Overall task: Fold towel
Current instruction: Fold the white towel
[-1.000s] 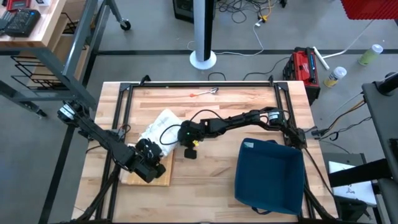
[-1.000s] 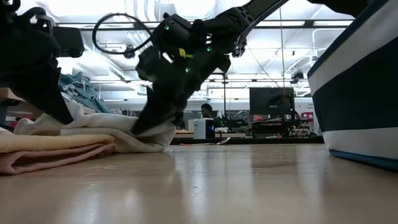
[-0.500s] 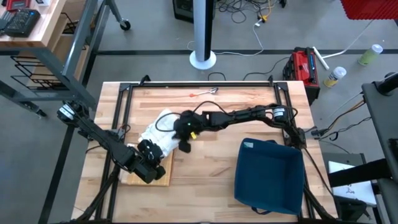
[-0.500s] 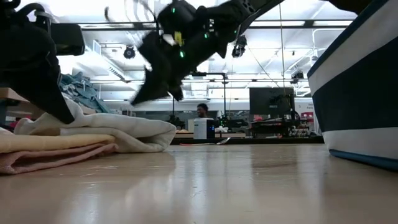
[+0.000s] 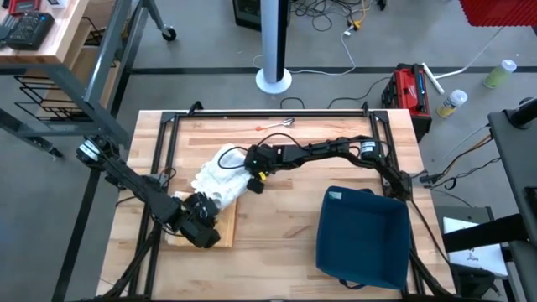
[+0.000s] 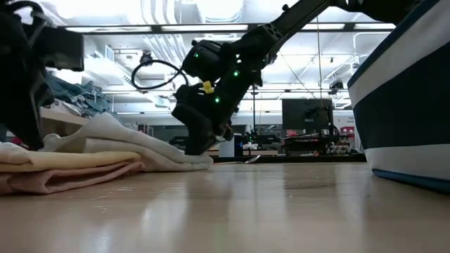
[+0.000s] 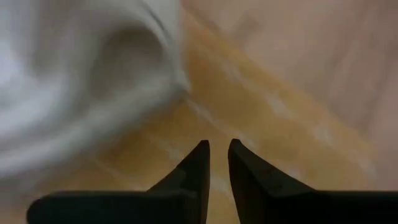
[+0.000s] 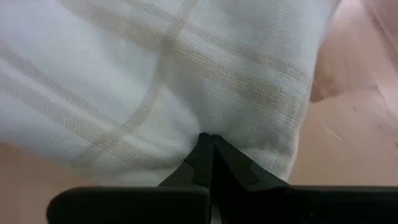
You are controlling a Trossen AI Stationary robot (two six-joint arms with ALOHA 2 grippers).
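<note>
left gripper (image 5: pixel 204 225): near the table's (image 5: pixel 285 235) front-left corner, over the tan cloth (image 5: pixel 225 226). Fingers stand a narrow gap apart with nothing between them in the left wrist view. It has slid a little toward the front edge, off the towel's near edge, so I read it as released and backing off.

tan cloth: flat under the towel's front part, looks unmoved over the last second.

towel (image 5: pixel 220 178): white with beige stripes, bunched in a heap on the left half of the table, front edge overlapping the tan cloth. The right-hand flap now lies draped and lower in the low view than a second ago. Fold looks rough, not squared.

right gripper (image 5: pixel 254 179): at the towel's right edge, mid-table. Half a second ago it was lifted over the heap; now it's back down at table level. Fingers closed tight, tips pressed against the fabric, nothing visibly pinched.

blue bin (image 5: pixel 362 237): front-right corner, well apart from the action, unchanged.

read: one flap thrown over, only the left gripper off the cloth. Likely tucking or flattening the right edge next; task partway at best.
</note>
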